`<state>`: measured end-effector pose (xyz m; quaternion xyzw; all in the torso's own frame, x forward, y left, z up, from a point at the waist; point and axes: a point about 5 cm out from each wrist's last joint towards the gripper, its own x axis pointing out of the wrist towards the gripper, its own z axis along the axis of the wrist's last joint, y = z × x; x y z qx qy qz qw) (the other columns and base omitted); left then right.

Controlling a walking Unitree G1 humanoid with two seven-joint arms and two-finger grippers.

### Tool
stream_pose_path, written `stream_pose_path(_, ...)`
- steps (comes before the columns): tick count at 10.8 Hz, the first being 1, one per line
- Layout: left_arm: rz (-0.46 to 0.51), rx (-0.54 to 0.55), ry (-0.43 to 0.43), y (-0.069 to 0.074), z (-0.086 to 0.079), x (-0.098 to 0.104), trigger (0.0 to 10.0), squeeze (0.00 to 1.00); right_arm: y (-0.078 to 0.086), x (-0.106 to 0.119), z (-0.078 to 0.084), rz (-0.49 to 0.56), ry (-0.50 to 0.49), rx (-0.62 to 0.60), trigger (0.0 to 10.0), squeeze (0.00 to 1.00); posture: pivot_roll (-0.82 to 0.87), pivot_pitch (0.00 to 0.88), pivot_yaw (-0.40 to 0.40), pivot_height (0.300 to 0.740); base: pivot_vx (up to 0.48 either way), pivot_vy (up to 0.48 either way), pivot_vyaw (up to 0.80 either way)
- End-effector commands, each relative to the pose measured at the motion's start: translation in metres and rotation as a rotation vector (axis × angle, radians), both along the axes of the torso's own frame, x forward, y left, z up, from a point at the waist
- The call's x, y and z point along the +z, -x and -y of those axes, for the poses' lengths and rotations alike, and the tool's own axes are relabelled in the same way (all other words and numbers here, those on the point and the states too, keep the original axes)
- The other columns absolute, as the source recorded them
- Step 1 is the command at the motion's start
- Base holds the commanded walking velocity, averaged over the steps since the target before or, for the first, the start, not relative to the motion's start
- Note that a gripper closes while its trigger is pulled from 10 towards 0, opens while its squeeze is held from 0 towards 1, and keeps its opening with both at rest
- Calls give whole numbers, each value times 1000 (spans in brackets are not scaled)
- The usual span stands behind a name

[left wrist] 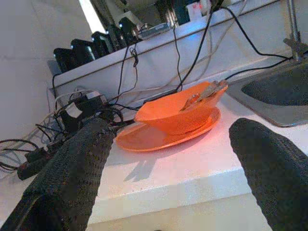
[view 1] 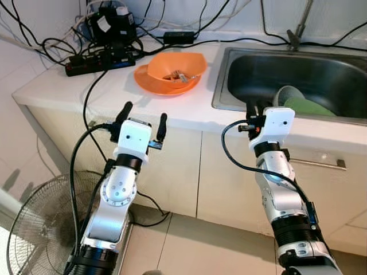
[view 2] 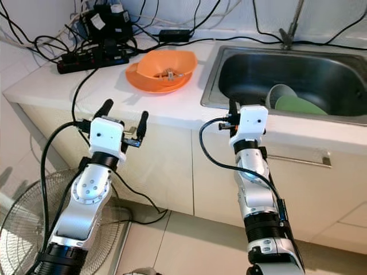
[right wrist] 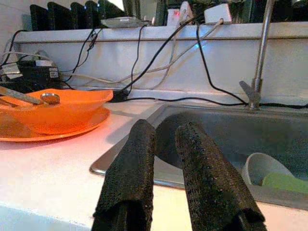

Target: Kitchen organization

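Your orange bowl [view 1: 178,69] sits on its orange plate [view 1: 155,83] on the surface [view 1: 114,94] beside the sink [view 1: 229,86], untouched, so you're approaching: advance the left gripper [view 1: 143,123], fingers spread, while the right gripper [view 1: 257,109], fingers nearly together, waits.

Bare counter [view 1: 189,109] separates orange bowl [view 1: 175,69] from sink [view 1: 229,86]; cables [view 1: 97,54] crowd left.

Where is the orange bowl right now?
The orange bowl sits on an orange plate on the counter, left of the sink.
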<state>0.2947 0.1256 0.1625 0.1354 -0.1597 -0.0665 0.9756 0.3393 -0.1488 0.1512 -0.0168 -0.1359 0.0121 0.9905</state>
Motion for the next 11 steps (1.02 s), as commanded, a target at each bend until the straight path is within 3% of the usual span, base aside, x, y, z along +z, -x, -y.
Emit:
stream_pose_path(1, -9, 16, -5, -3, -3, 0, 10000, 0, -2, 5, 0, 15, -9, -1, 10000, 0, 92, 0, 67, 740, 244, 0, 0)
stream_pose_path(4, -9, 11, -10, -4, -2, -1, 10000, 0, -3, 7, 0, 23, -32, 1, 10000, 0, 91, 0, 66, 740, 264, 0, -496)
stream_pose_path(5, -8, 11, -9, -4, -2, 0, 10000, 0, -2, 8, 0, 35, 5, -3, 10000, 0, 92, 0, 66, 740, 266, 0, 0)
stream_pose_path(11, 1, 14, -6, -4, -1, 1, 10000, 0, -2, 6, -1, 26, -17, 6, 10000, 0, 91, 0, 65, 740, 268, 0, 0)
